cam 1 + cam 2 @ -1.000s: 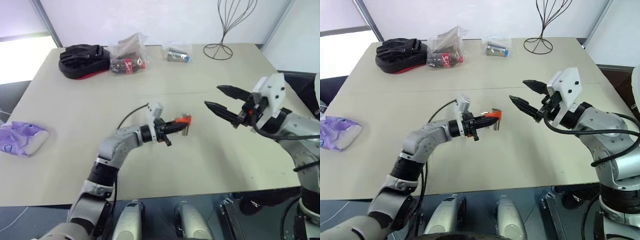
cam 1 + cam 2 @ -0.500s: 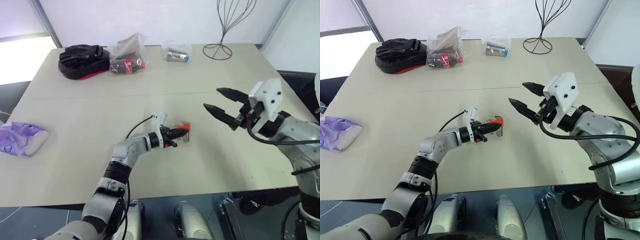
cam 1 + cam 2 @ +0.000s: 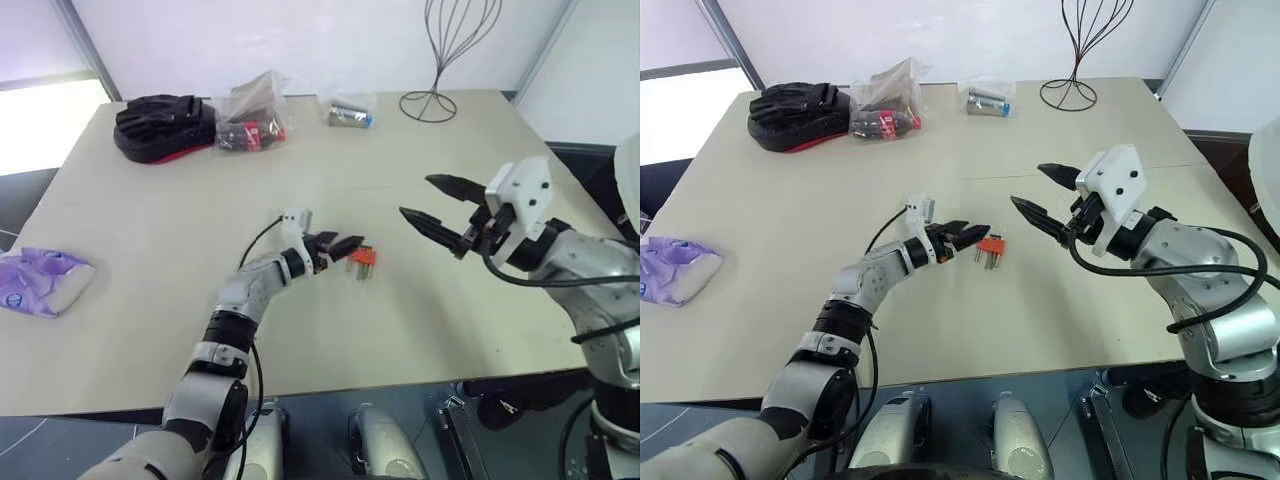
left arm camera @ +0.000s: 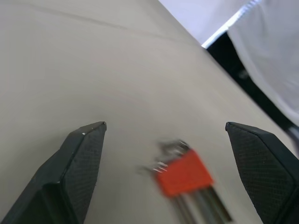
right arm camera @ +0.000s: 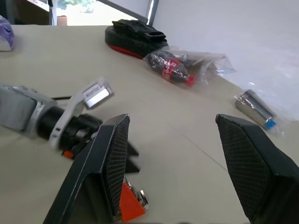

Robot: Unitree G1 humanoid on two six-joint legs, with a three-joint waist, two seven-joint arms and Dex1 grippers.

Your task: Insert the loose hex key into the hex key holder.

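Observation:
The hex key holder (image 3: 362, 257), a small red-orange block with short dark keys sticking out, lies flat on the beige table (image 3: 150, 220). My left gripper (image 3: 345, 245) is low over the table just to its left, open, with the holder (image 4: 184, 172) lying loose between and slightly beyond the fingers (image 4: 86, 154). My right gripper (image 3: 415, 197) hovers above the table to the right of the holder, open and empty. In the right wrist view the holder (image 5: 128, 205) shows partly behind one finger. I cannot make out the loose hex key.
At the table's far side lie a black and red pad (image 3: 165, 122), a clear bag with a bottle (image 3: 250, 125), a small bagged can (image 3: 348, 115) and a wire stand (image 3: 435, 60). A purple packet (image 3: 40, 280) sits at the left edge.
My left gripper moved forward and down to the table, then opened and let go of the holder, which now lies on the tabletop. The right gripper stayed in place.

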